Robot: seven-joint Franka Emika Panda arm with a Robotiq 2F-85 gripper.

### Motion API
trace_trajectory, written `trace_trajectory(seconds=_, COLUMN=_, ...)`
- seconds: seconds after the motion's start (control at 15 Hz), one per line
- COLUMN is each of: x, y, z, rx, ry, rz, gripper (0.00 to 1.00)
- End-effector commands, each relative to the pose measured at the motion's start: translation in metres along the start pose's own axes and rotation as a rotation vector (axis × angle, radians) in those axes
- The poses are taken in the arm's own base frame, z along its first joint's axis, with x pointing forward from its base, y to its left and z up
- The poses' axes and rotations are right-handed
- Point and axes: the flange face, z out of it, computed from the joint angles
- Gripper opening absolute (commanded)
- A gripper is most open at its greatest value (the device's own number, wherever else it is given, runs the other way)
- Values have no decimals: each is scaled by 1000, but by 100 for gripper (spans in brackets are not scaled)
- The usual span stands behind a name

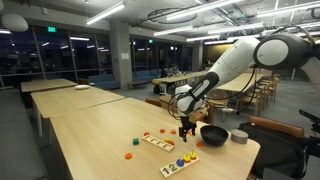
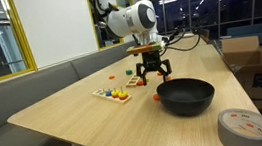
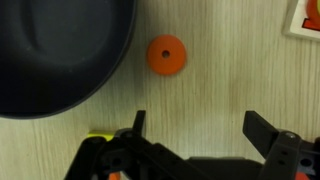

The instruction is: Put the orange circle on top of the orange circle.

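The black robot gripper (image 3: 195, 116) is hovering with fingers released and empty, over the flat orange holed circle (image 3: 166, 55) lying just beside the round black bowl (image 3: 50, 50).

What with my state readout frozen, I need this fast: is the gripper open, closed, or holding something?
Gripper: open, holding nothing; the orange disc lies free on the table beside the black bowl.

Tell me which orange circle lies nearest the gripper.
The orange circle beside the black bowl, right in front of the open gripper; the other loose orange pieces lie farther away from it.
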Motion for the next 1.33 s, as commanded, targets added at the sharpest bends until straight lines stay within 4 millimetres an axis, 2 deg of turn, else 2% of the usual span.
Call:
trace_trajectory(seconds=0.0, x=6, y=17, z=7, rx=31, ry=-36, rz=30, gripper=100)
trace_trajectory(seconds=0.8, x=-14, y=48, z=27, rx=57, ry=-77, rz=92, gripper=100)
trace_trajectory(seconds=1.27, x=-27, y=53, z=31, rx=99, ry=-72, rz=101, gripper=100)
